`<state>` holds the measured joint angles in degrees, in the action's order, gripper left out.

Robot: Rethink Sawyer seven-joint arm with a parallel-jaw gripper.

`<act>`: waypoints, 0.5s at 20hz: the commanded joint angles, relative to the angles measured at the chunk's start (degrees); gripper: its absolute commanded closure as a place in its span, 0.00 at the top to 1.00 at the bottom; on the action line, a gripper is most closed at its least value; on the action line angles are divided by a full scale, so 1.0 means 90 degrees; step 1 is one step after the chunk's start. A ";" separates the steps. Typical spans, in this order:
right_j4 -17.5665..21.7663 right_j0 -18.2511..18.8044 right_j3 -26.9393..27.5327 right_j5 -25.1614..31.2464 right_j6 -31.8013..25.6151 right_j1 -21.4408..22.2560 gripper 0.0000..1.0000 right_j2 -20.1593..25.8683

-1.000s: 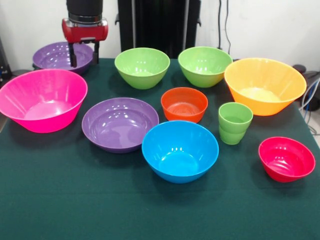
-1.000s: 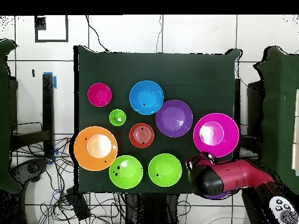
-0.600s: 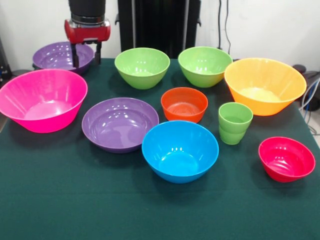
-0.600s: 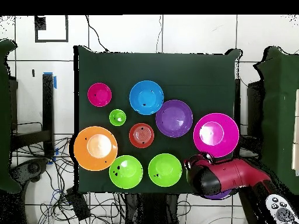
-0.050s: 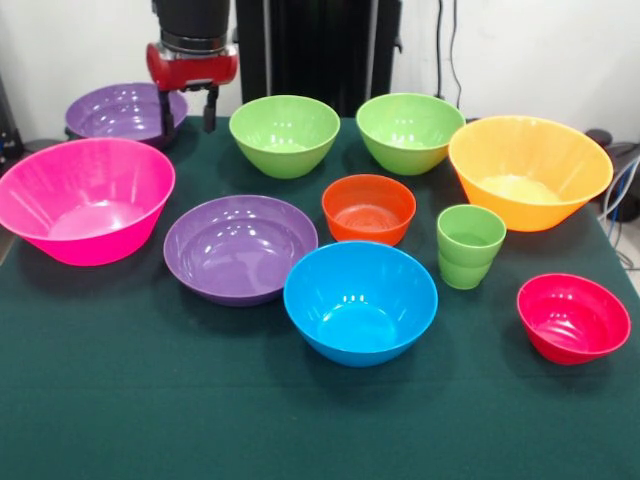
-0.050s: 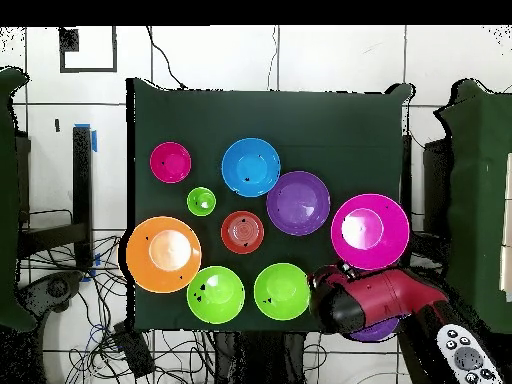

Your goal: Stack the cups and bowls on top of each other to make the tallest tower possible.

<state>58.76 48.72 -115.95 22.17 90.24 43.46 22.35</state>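
The two dark fingers [image 5: 166,108] are seen parted and empty, hanging from the red gripper [image 5: 188,112] over the table's far edge, at about 11 o'clock in the front view, between the far purple bowl [image 5: 118,110] and the left lime-green bowl [image 5: 285,133]; nothing is gripped. In the overhead view the gripper [image 6: 325,290] is placed at about 5 o'clock, just beside a lime-green bowl [image 6: 281,291]. None of the tower is judged built: the lime-green cup is standing singly, at 3 o'clock of the small orange bowl [image 5: 368,208]. Every bowl is standing singly on the green cloth [image 5: 150,400], and each is seen empty: the hot-pink bowl [image 5: 85,198] at 9 o'clock, the near purple bowl [image 5: 240,247], the blue bowl [image 5: 360,300] near the centre, the right lime-green bowl [image 5: 410,131], the yellow-orange bowl [image 5: 529,170] at 2 o'clock, and the red-pink bowl [image 5: 573,316] at 4 o'clock. All the stacking of bowls is therefore judged left to do, most likely beginning with a wide bowl as a base.
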 commanded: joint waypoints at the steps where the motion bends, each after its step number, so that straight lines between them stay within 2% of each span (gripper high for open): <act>1: 0.0295 -0.0126 0.0359 -0.0255 -0.0043 -0.0245 1.00 0.0144; 6: -0.0103 0.0249 0.0163 0.0155 -0.0690 0.0282 1.00 0.0502; 10: -0.0154 0.0308 0.0191 0.0216 -0.0763 0.0332 1.00 0.0612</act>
<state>58.42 51.40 -115.96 22.17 90.24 45.48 22.77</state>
